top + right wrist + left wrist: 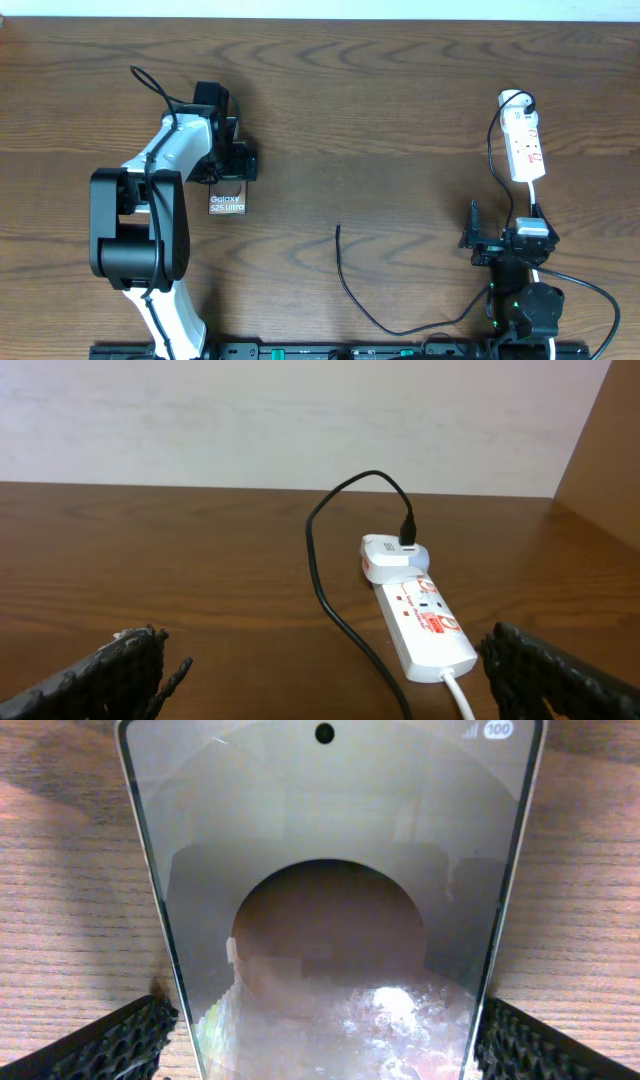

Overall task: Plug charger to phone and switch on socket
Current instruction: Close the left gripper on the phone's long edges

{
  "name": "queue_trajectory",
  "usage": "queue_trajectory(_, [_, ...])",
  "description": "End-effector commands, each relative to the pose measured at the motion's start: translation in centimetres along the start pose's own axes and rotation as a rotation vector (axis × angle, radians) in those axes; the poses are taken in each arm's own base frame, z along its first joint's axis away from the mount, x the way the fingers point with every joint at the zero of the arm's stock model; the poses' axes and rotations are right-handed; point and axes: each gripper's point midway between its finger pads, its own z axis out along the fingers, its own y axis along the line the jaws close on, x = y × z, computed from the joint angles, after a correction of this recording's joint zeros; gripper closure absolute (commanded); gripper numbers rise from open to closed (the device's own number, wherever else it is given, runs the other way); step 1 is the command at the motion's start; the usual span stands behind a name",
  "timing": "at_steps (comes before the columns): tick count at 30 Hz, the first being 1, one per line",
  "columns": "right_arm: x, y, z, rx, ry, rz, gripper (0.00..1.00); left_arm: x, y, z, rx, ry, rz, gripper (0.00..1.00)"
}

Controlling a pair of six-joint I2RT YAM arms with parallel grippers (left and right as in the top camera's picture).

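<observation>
The phone lies flat on the table at the left, its "Galaxy S25 Ultra" text showing. My left gripper is above its far part. In the left wrist view the phone fills the frame and my left gripper has a finger beside each long edge. The charger cable's tip lies loose mid-table, apart from the phone. The cable runs near the front edge and up to the white socket. My right gripper is wide open and empty, just short of the socket.
A white adapter sits plugged into the socket's far end, with the black cable looping out of it. The socket's white cord runs back under my right gripper. A pale wall stands behind the table.
</observation>
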Motion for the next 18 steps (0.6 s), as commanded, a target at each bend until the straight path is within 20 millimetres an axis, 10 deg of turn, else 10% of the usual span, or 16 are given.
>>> queue_trajectory(1, [0.02,0.09,-0.03,-0.001,-0.001,-0.016,0.01,3.34,-0.99,2.68,0.063,0.126,-0.003,0.10])
queue_trajectory(18, [0.02,0.09,-0.03,-0.001,-0.001,-0.016,0.01,3.52,-0.98,2.76,0.063,0.130,-0.001,0.25])
